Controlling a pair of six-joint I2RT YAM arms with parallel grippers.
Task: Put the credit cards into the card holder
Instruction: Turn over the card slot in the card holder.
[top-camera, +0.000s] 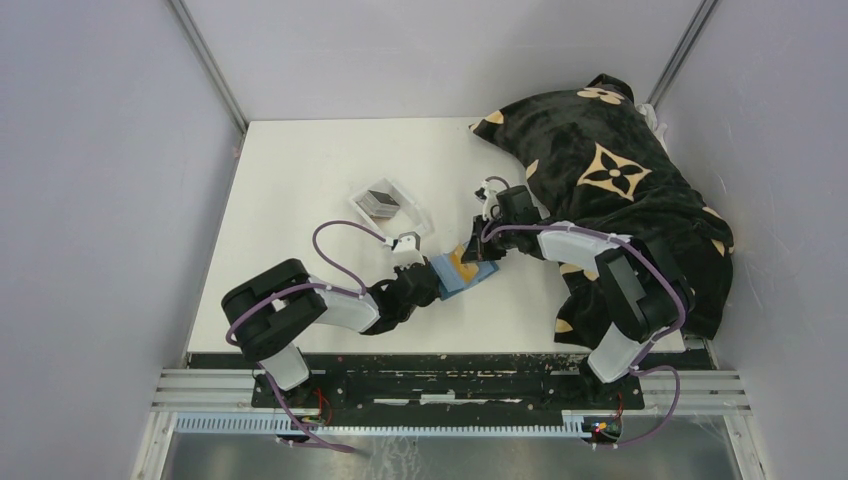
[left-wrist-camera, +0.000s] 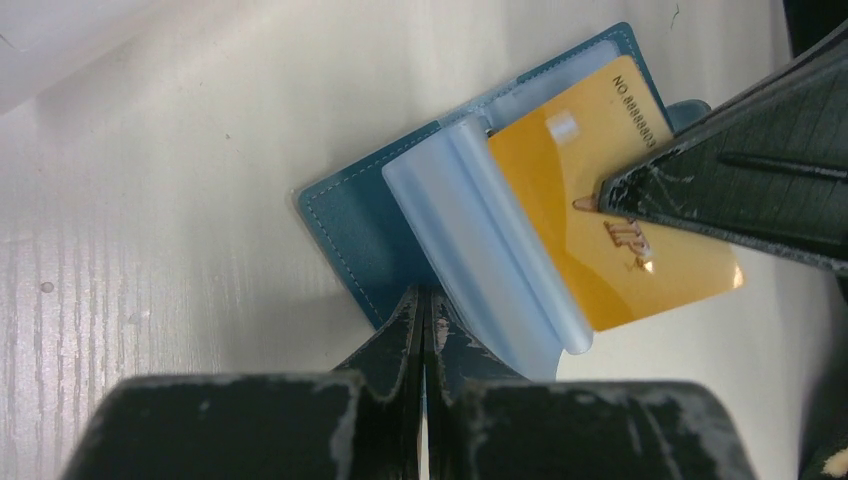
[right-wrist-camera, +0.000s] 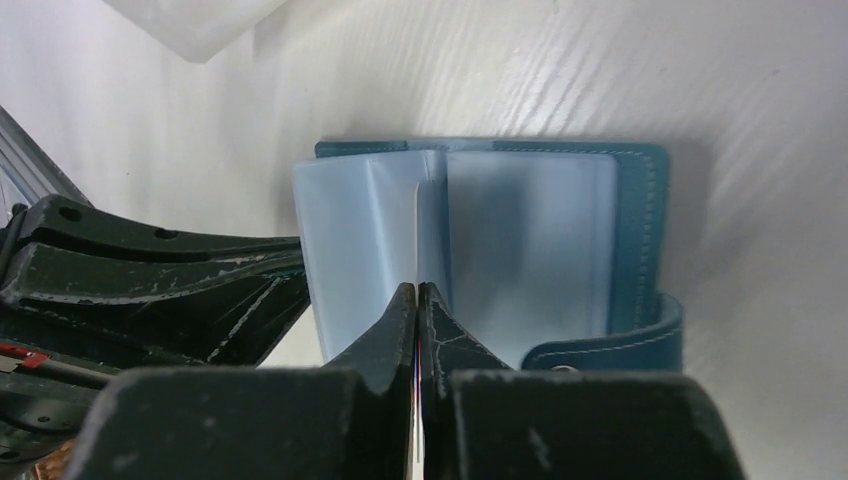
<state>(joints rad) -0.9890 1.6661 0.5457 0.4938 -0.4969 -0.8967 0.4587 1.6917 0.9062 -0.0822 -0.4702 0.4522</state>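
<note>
Left claw (left-wrist-camera: 424, 325): jaws pressed together, clamped on the near edge of the teal card holder (left-wrist-camera: 350, 215). Just beyond the claw I see a dark stack of cards (top-camera: 380, 200) in the clear tray (top-camera: 420, 218). The holder lies open on the white table (top-camera: 300, 180) between the arms. A gold card (left-wrist-camera: 610, 250) is held tilted over its clear sleeves, and the right claw (right-wrist-camera: 418, 310) is closed on that card's edge.
</note>
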